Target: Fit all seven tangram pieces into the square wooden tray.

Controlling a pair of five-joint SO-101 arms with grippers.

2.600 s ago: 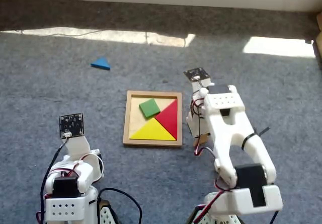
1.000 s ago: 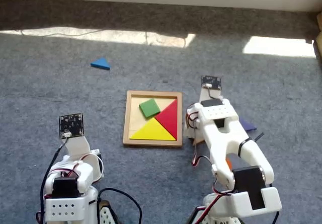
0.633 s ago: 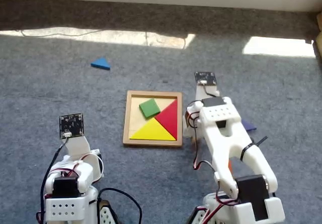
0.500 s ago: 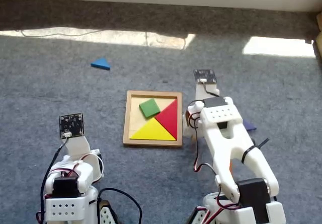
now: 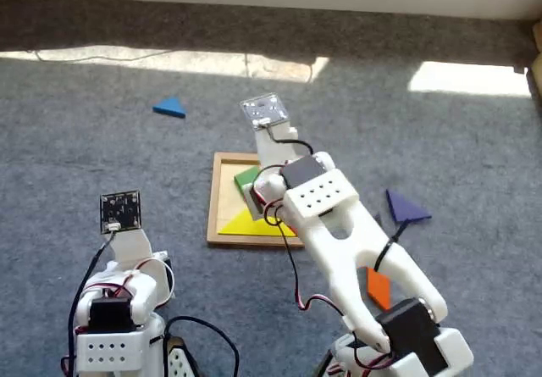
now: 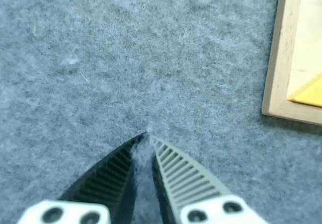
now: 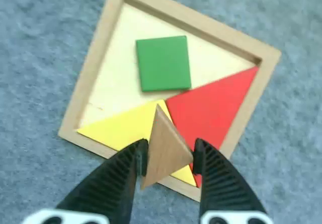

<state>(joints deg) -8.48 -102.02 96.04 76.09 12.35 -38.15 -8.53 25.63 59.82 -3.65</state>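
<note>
While clamped on a tan triangle [image 7: 163, 151], the right pincer [image 7: 168, 151] hung over the tray [image 7: 95, 58], above its yellow piece [image 7: 121, 126] and red piece [image 7: 216, 108]. Left pincer [image 6: 149, 138] sat tips together just over the carpet near the tray.

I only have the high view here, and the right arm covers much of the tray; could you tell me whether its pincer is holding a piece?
Observer: Yes, the right pincer is shut on a tan triangle, held over the tray.
Operator: Thank you. What lies beneath it?
Observer: The triangle's tip points at the spot where the yellow triangle and red triangle meet, just short of the green square.
Operator: And the other arm?
Observer: The left pincer is shut with nothing in it, over the carpet beside the tray's rim.
</note>
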